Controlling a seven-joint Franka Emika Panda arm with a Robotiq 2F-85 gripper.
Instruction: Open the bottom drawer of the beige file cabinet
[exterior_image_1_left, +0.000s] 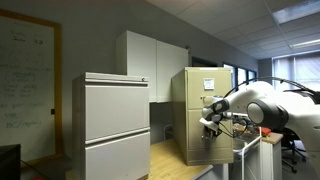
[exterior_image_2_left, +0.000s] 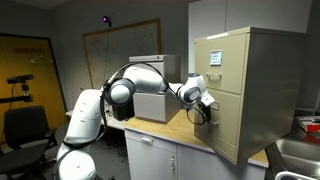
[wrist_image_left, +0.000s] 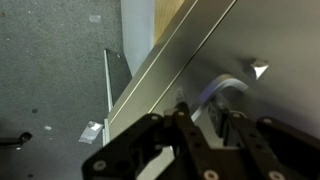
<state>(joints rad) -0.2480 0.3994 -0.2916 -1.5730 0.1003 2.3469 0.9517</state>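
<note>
The beige file cabinet (exterior_image_1_left: 192, 95) (exterior_image_2_left: 262, 80) stands on a wooden counter. Its bottom drawer (exterior_image_2_left: 226, 128) (exterior_image_1_left: 197, 140) has a flat front that fills the upper right of the wrist view (wrist_image_left: 270, 40). My gripper (exterior_image_2_left: 204, 106) (exterior_image_1_left: 211, 122) is pressed against that front. In the wrist view its fingers (wrist_image_left: 208, 116) sit either side of the small silver drawer handle (wrist_image_left: 228, 88) and look closed on it. The drawer front looks about flush with the cabinet. The upper drawer with the white label card (exterior_image_2_left: 215, 57) is shut.
A wider pale grey two-drawer cabinet (exterior_image_1_left: 112, 125) (exterior_image_2_left: 150, 103) stands beside the beige one on the wooden counter (exterior_image_1_left: 170, 160) (exterior_image_2_left: 180, 132). A tall white cupboard (exterior_image_1_left: 150, 62) is behind. A whiteboard (exterior_image_2_left: 118, 55) hangs on the wall. Grey carpet (wrist_image_left: 50, 80) lies below the counter edge.
</note>
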